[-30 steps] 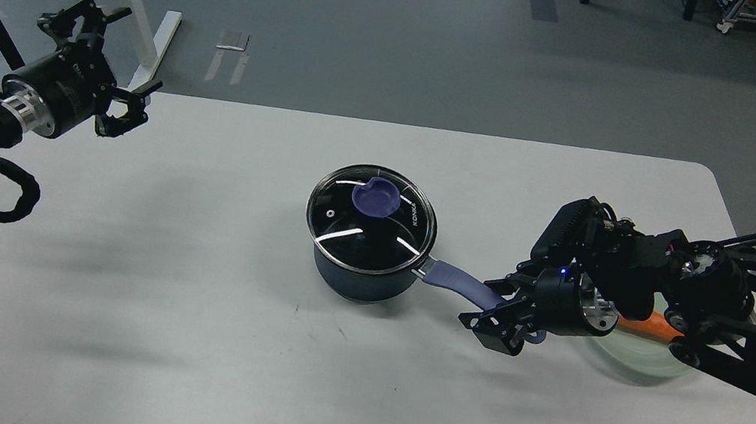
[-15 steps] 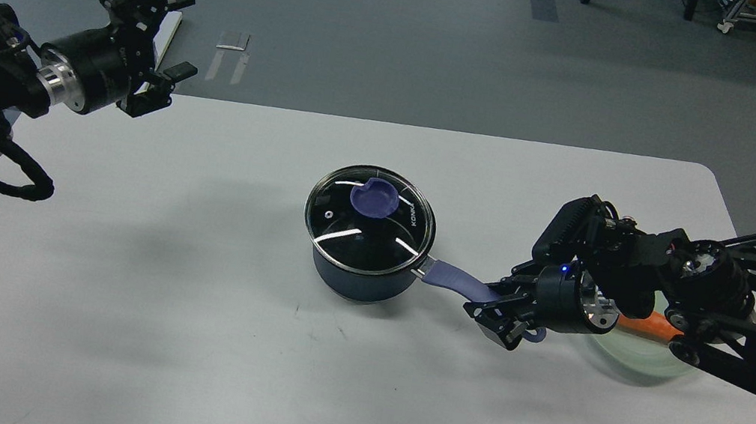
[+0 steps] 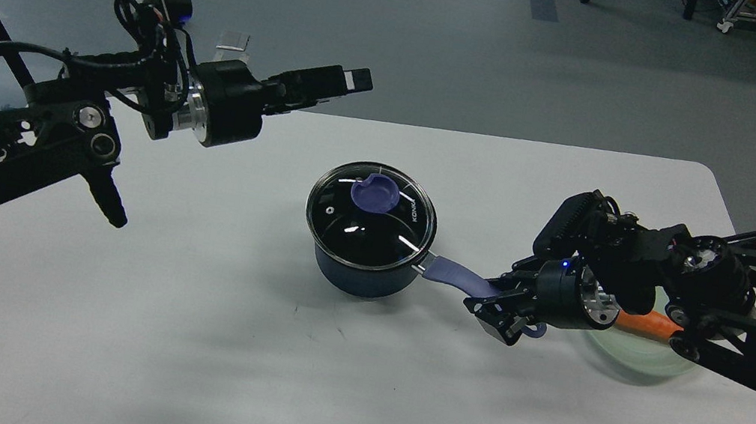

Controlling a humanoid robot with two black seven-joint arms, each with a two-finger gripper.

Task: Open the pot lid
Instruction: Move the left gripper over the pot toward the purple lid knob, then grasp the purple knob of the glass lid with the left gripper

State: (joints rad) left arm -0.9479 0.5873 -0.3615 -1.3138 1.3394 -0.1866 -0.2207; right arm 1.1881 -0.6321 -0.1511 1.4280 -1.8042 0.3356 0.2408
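Fingers (image 3: 499,321) of our right gripper (image 3: 495,308) are pinching the far end of the handle (image 3: 453,275), one above it and one below, and the purple tip of the handle shows just behind them. Behind this gripper our right arm (image 3: 746,331) goes back to the right edge, and it passes over a pale green plate (image 3: 636,355) with an orange carrot (image 3: 645,324) on it; most of both is hidden by the arm.

Our left gripper (image 3: 349,80) is in the air over the far edge of the table (image 3: 177,332), to the upper left of the pot (image 3: 360,270) and well apart from it. It points to the right. We see it from the side as one dark bar with a pale tip, so we cannot tell if its fingers are spread or pressed together. Our left arm (image 3: 16,147) reaches back from it to the left edge.

The pot stands upright near the middle of the white table, with its handle pointing to the right and a little toward us. The lid (image 3: 371,217) sits closed on the pot, level with the rim. Its purple knob (image 3: 375,193) lies on the far half of the glass, and nothing touches it.
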